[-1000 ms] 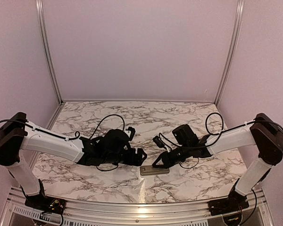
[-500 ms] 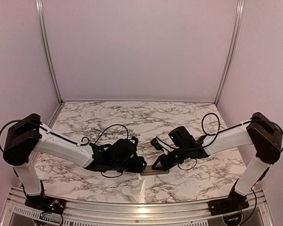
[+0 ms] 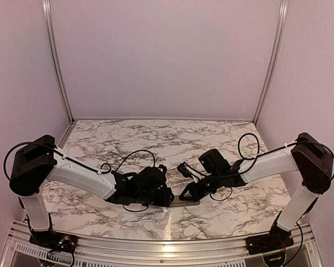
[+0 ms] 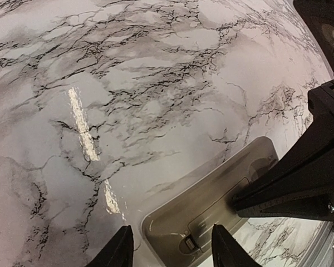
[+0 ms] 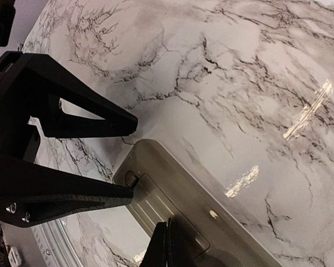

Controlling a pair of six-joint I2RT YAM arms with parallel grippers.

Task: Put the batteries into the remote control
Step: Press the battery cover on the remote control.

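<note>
Back-up remote control (image 4: 211,189) lies on marble surface (image 3: 156,139), near front edge between arms. Left gripper (image 4: 171,238) spread apart, straddling its end. Right gripper (image 5: 166,236) clenched empty, tips touching its back.

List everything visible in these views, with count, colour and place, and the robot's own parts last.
remote control: one, greyish, back side up, on the table near its front edge, between the two claws
batteries: none visible in any view
table: one, white marble pattern with dark veins
enclosure walls: pale pink, left, back and right of the table
left arm, right arm: two, white and black, reaching inward
left claw: black, open, fingers either side of the remote's end
right claw: black, shut, tip apparently touching the remote's back
</note>
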